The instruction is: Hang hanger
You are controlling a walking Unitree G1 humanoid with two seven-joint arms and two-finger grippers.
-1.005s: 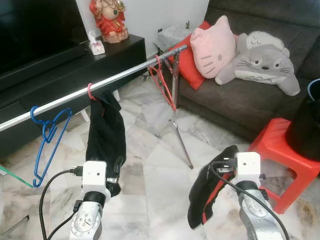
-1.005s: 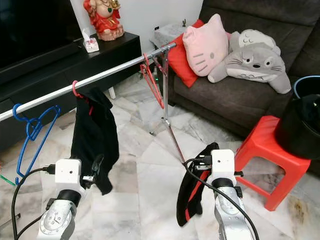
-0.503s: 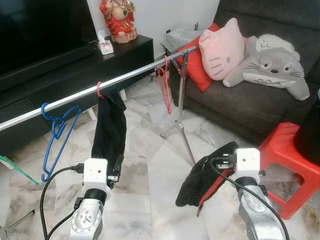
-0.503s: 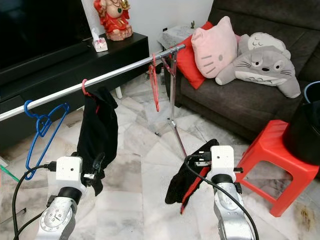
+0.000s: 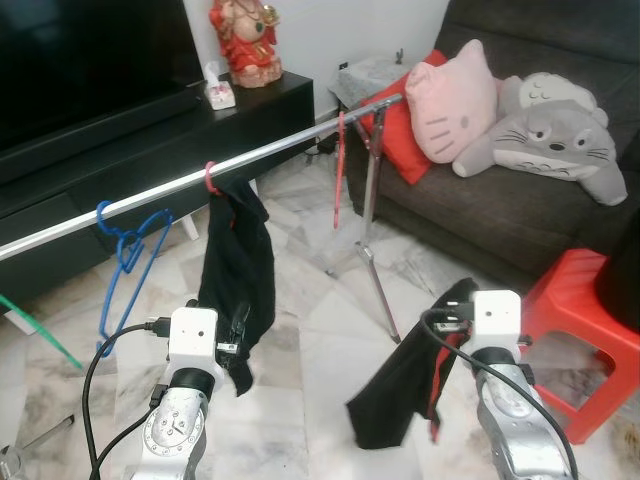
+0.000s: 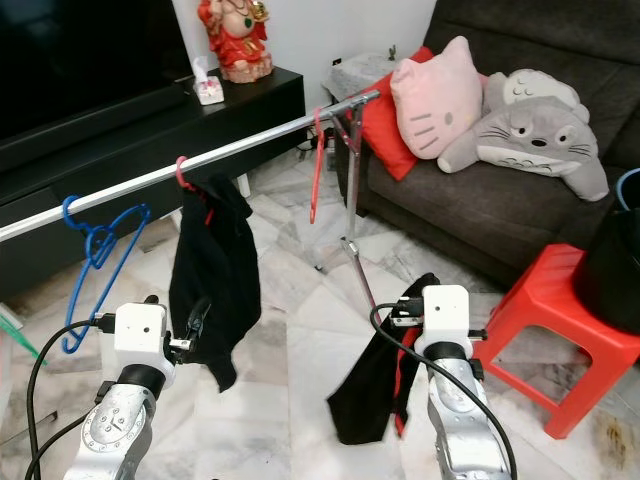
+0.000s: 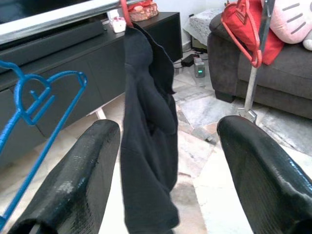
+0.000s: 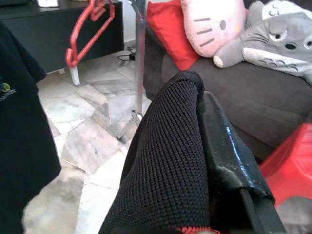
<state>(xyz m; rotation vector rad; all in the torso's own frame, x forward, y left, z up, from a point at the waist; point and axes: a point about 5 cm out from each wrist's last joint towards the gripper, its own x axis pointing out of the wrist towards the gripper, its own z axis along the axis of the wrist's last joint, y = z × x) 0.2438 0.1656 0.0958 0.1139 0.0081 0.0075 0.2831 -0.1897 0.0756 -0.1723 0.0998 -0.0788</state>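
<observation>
A silver rail (image 5: 270, 152) runs from the left up to the right. On it hang a blue hanger (image 5: 128, 255), a black garment (image 5: 240, 265) on a red hook, and a bare red hanger (image 5: 340, 170) near the stand. My right gripper (image 5: 455, 308) is shut on a black knit garment (image 5: 400, 385) with a red strip showing along its edge; it hangs low, below and in front of the rail. In the right wrist view one finger (image 8: 225, 146) presses against this knit (image 8: 165, 161). My left gripper (image 7: 168, 146) is open, with the hung black garment just ahead of it.
The rail's metal stand (image 5: 375, 260) is on the marble floor ahead of my right arm. A red plastic stool (image 5: 585, 330) is at the right, a dark sofa (image 5: 520, 215) with plush cushions behind it. A black TV cabinet (image 5: 140, 150) runs behind the rail.
The view has shifted, so the rail sits a little differently in frame. The garment in my right gripper swung out to the left half a second ago and now hangs slanting down to the left.
</observation>
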